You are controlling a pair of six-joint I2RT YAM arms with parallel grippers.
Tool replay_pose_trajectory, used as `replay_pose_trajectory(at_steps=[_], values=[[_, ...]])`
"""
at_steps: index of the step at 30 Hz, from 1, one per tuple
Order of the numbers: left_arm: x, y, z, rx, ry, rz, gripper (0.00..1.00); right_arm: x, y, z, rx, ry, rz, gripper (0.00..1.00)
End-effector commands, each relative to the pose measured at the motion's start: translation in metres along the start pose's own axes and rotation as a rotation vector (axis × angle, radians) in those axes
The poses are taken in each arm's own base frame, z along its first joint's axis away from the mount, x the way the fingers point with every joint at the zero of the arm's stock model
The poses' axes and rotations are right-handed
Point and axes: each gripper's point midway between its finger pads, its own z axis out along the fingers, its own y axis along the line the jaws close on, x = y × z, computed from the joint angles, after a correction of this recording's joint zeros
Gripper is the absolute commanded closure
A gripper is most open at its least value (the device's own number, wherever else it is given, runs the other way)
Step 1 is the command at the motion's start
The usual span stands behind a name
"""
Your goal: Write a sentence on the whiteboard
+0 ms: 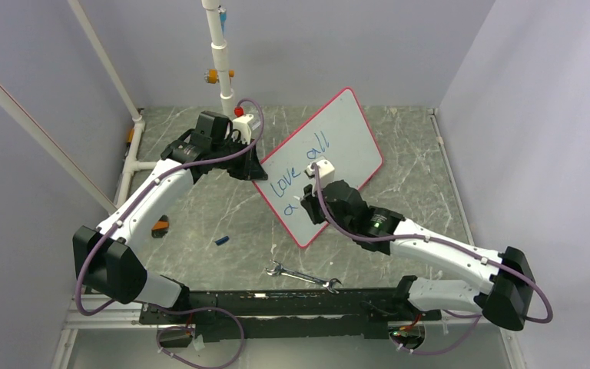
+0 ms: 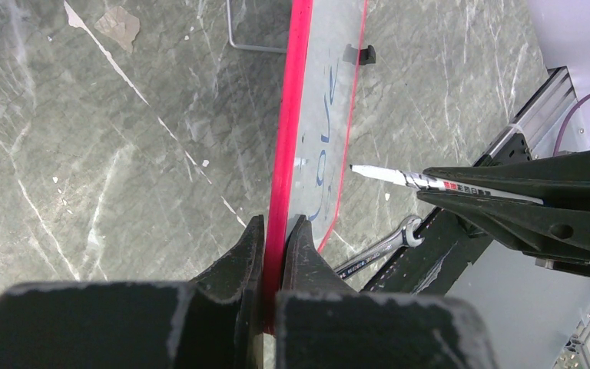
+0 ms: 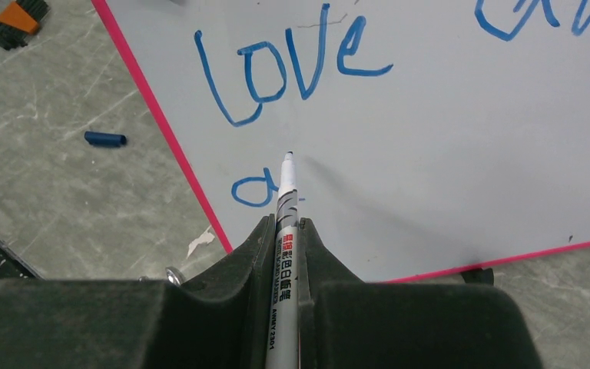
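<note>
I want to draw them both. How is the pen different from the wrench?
The marker is white with printed writing; the wrench is bare silver metal. The marker is pinched in the right arm's fingers, its tip aimed at the whiteboard; the wrench lies flat on the table, with nothing touching it. Both are long and thin.

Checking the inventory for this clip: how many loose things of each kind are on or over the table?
Whiteboard: 1
Marker: 1
Blue cap: 1
Wrench: 1
Orange-and-black piece: 1
Total: 5
</note>
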Motion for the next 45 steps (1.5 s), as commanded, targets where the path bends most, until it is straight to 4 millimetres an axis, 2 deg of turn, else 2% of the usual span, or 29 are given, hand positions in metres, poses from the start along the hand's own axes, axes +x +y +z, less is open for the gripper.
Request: replay_pose_trajectory(at_steps=[1,8,16,22,28,35,45], values=[[0.03,0.094,-0.013,-0.446,0.126,0.09,1.0,-0.027,0.007,0.007,-0.013,-0.069,0.002,1.0],[0.03,0.094,-0.013,-0.444,0.127,0.09,1.0,-0.019,0.007,0.02,-0.004,-0.041,-0.01,1.0],[0.03,0.093,-0.013,-0.441,0.127,0.089,1.0,0.006,0.003,0.025,0.012,0.016,-0.016,1.0],[0.031,0.093,-0.012,-0.439,0.129,0.088,1.0,0.03,-0.003,0.023,0.026,0.061,-0.009,1.0],[0.03,0.093,-0.012,-0.44,0.128,0.088,1.0,0.043,-0.005,0.018,0.027,0.083,0.009,1.0],[0.031,0.094,-0.012,-0.441,0.129,0.088,1.0,0.048,-0.006,0.015,0.028,0.095,0.019,1.0],[0.031,0.094,-0.012,-0.44,0.129,0.088,1.0,0.037,-0.003,0.013,0.019,0.077,0.019,1.0]])
